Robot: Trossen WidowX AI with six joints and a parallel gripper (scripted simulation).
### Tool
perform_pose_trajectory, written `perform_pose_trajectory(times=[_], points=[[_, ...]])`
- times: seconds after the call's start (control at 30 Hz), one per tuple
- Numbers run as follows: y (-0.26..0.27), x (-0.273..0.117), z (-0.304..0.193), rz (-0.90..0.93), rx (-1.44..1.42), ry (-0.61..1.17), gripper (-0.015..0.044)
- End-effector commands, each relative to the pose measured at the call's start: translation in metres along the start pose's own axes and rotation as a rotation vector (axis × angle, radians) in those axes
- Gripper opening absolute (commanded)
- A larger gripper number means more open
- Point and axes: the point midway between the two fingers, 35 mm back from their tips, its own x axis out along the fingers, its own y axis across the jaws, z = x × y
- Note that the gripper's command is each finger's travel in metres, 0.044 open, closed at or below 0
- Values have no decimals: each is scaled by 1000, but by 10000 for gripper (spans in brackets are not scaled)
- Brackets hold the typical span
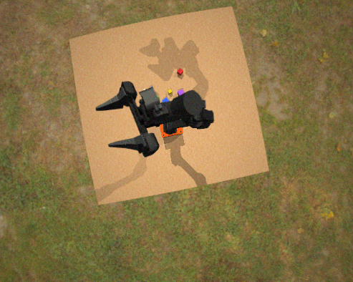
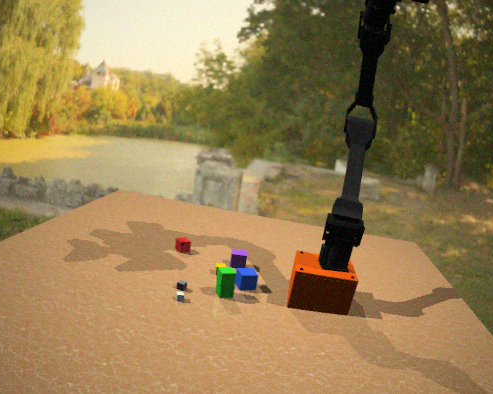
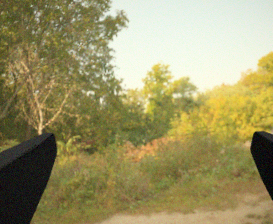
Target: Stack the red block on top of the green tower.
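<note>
Tool high and empty, nothing picked yet

I have the tool (image 1: 110, 125) raised far above the tabletop (image 2: 84, 340), fingers spread wide with nothing between them; the wrist view shows only trees and grass, so I judge I'm not aimed at anything. The red block (image 2: 182, 244) sits alone on the tabletop, well apart from the green tower (image 2: 225, 281), which stands upright close by the blue block (image 2: 246, 278). That crowding, I reckon, calls for a straight-down placement so I don't nudge the tower.
</note>
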Motion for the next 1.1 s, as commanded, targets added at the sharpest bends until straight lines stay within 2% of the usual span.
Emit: perform_pose_trajectory(times=[0.0,0.27,0.5,0.83,1.07], points=[[-35,25,-28,-127,-3,74,440],[-125,53,-76,-406,-25,203,440],[-214,48,-110,-658,-13,302,440],[-330,-1,-146,-995,106,378,440],[-411,-68,-170,-1259,192,449,440]])
